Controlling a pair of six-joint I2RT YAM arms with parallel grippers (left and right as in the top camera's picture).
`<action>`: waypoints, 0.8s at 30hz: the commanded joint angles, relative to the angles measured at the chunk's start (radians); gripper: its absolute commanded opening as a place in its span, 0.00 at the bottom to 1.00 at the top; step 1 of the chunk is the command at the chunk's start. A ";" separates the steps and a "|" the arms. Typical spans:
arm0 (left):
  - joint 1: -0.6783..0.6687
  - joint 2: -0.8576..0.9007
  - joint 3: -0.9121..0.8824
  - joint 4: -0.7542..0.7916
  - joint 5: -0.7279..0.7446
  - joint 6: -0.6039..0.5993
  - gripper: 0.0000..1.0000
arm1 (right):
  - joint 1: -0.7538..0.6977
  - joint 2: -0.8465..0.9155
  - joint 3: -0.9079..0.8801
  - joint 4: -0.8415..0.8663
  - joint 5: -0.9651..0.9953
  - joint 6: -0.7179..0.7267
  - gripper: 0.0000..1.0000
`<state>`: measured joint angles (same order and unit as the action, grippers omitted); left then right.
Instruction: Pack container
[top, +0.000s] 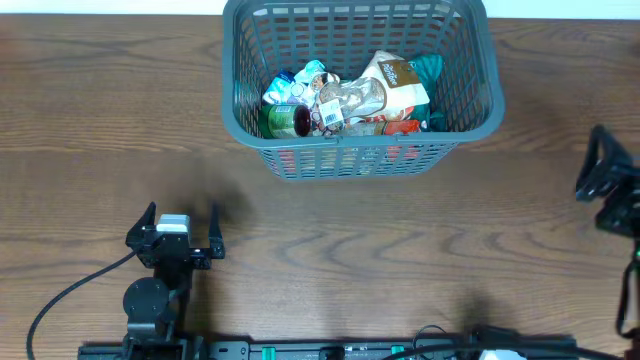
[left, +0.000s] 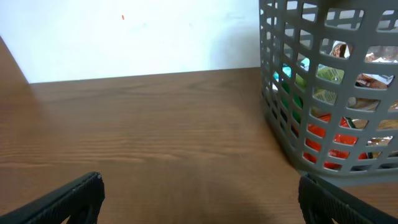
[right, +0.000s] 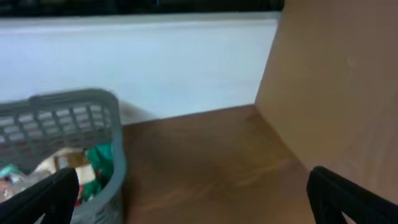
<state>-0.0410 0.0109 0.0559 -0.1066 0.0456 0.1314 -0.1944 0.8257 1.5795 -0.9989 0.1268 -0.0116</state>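
Observation:
The container (top: 470, 120), a large dark grey lattice basket, stands at the back middle of the table with several packets (top: 395, 90) and a green-labelled jar (top: 285, 120) inside. My left gripper (top: 182, 218) hovers open over bare table at the front left, well short of the basket. In the left wrist view the basket (left: 283, 124) is at the right and the fingers (left: 74, 196) stand wide with nothing between them. My right gripper (top: 590, 160) is at the far right edge, open and empty. The right wrist view shows the basket (right: 115, 180) at the left.
The wooden table (top: 340, 260) runs under both arms. A white wall (left: 137, 37) backs the table, and a tan panel (right: 336, 81) stands at the right. A cable (top: 60, 300) trails from the left arm's base at the front edge.

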 joint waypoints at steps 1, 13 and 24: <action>0.000 -0.007 -0.029 -0.008 -0.001 0.006 0.99 | 0.027 -0.103 -0.158 0.056 -0.004 -0.039 0.99; 0.000 -0.007 -0.029 -0.008 -0.001 0.006 0.99 | 0.066 -0.367 -0.604 0.328 -0.121 -0.111 0.99; 0.000 -0.007 -0.029 -0.008 -0.001 0.006 0.99 | 0.071 -0.500 -0.867 0.511 -0.293 -0.232 0.99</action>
<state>-0.0410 0.0105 0.0555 -0.1055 0.0460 0.1318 -0.1329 0.3534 0.7586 -0.5034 -0.1143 -0.2012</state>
